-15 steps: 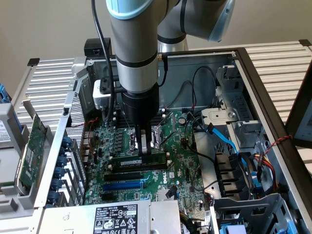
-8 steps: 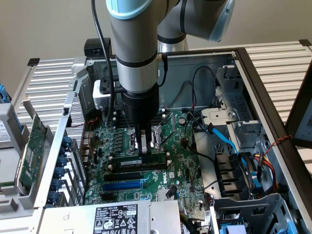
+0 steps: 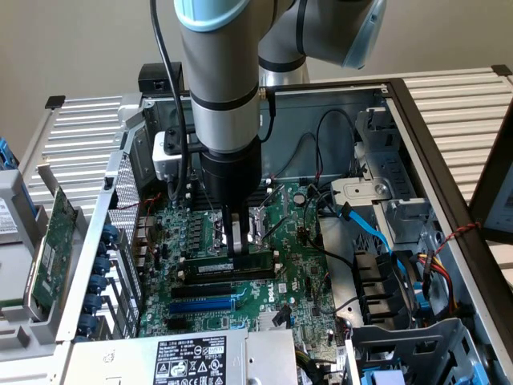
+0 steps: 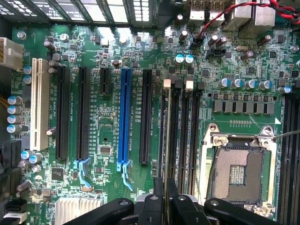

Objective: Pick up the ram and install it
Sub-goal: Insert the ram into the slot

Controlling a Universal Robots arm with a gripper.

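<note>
**Q:** Where does the ram sit, and what grips it?

**A:** The ram [image 3: 216, 264] stands on edge along the black memory slots [image 4: 180, 136], mid-board on the motherboard [image 3: 300, 273], just far of the blue slot [image 4: 125, 117]. The gripper [image 3: 234, 250] is closed almost fully on the ram's upper edge, at about mid-length. Seen from the wrist, the stick is a thin line running out from between the fingers [image 4: 158, 192]. Whether it is seated in a slot cannot be told.

**Q:** How is such a part likely to handle?

**A:** Probably light and stiff, yet thin and fragile: chips on the faces, contacts on the lower edge. The flat faces suit a narrow pinch. A mid-length hold on the top edge should keep it level; an off-centre hold risks tilting it in the slot
</note>
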